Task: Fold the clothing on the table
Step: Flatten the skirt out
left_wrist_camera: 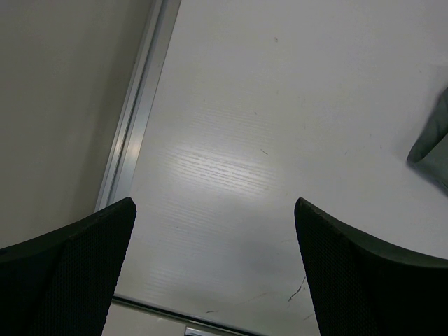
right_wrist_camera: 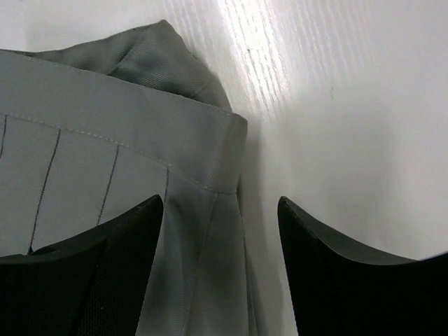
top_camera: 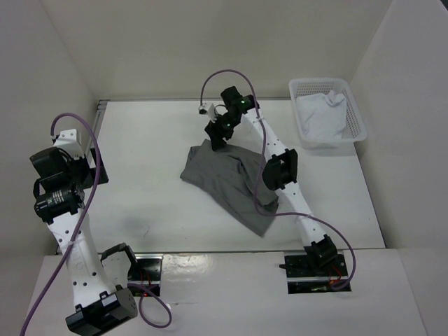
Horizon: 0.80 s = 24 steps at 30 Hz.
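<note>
My left fingers (left_wrist_camera: 364, 273) hung spread wide over bare desk (top_camera: 140, 161), holding nothing. The skirt (top_camera: 231, 182) lay well apart from them, off to their inner side, with only a corner showing at the edge of that wrist view.

The skirt sat rumpled in the middle of the desk, its wider end trailing back toward my right arm's base and its narrow banded end pointing away.

My right fingers (top_camera: 215, 138) were down at that far end, apart and not yet clamped on anything. One finger stood over the stitched band and pleats, the other over bare desk just beside the cloth. The band's corner lay in the gap between them, and a small flap of fabric stuck out beyond it. I could not tell whether either fingertip was already touching the cloth.

As I judged it, the step in hand was taking that corner. To do it well I needed both fingers low enough to catch the whole band rather than one loose layer, then a firm close before lifting.

Beyond my right fingers, off to one side, stood the basket (top_camera: 360, 129) with a white cloth (top_camera: 322, 115) in it.
</note>
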Each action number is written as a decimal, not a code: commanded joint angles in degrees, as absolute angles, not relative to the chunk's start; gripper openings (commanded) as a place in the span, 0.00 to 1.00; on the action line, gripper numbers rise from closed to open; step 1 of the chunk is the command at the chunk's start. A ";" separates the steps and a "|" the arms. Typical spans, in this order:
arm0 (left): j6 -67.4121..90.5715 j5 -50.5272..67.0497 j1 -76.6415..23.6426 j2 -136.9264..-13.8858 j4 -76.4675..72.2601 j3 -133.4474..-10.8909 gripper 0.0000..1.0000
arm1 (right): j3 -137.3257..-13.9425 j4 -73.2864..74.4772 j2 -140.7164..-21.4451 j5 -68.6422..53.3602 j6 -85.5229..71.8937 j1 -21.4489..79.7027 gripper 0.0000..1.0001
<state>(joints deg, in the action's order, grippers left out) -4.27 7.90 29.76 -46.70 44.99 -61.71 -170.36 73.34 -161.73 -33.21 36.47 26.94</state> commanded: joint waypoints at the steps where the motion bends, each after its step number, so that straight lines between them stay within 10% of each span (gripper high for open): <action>1: -4.04 9.05 30.15 -46.49 44.12 -61.61 1.00 | -172.71 74.44 -162.50 -34.10 35.78 28.73 0.71; 8: -4.04 9.57 30.15 -46.49 44.12 -61.61 1.00 | -174.38 74.44 -163.65 -32.96 35.24 29.27 0.63; 17: -4.04 9.58 30.15 -46.49 44.12 -61.61 1.00 | -175.52 74.44 -164.18 -30.68 34.01 30.32 0.00; 24: -4.04 9.58 30.15 -45.97 44.12 -61.08 1.00 | -172.89 73.92 -147.42 -27.52 30.51 32.69 0.00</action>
<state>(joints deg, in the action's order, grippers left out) -4.27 8.51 29.76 -46.68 44.95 -61.63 -172.33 73.60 -161.40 -29.12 32.58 30.04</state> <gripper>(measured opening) 0.998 0.019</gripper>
